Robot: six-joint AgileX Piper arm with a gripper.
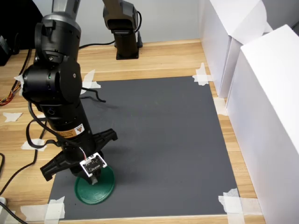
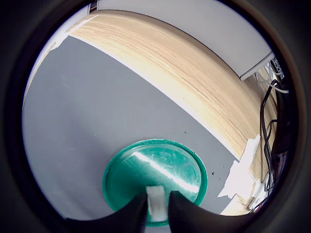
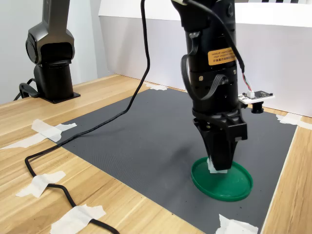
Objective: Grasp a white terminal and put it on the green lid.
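1. The claw (image 2: 156, 206) points straight down with its two dark fingers (image 3: 220, 146) drawn in narrow, pinching the white terminal (image 2: 156, 200) between their tips; the wrist view shows the little white block clamped there.
2. Directly beneath the claw (image 3: 218, 165) lies the green lid (image 3: 229, 183), and in the second exterior view the white terminal (image 3: 213, 166) sits low over the lid's inner face; whether it touches the plastic, I cannot tell.
3. In the first exterior view the claw (image 1: 95, 179) and its small camera board hide most of the terminal, and the green lid (image 1: 100, 191) peeks out from under the arm.
4. Under the lid spreads a dark grey mat (image 1: 163, 140), with the lid near the mat's corner at the first exterior view's lower left.
5. Farther out, white tape scraps (image 1: 232, 203) pin the mat's corners to a wooden table (image 1: 163, 58).
6. Past the mat's far edge from the claw stands a second dark arm base (image 1: 125, 32), and white boxes (image 1: 261, 93) line the first exterior view's right side.
7. A black cable (image 3: 97, 131) trails from the arm across the mat and table.
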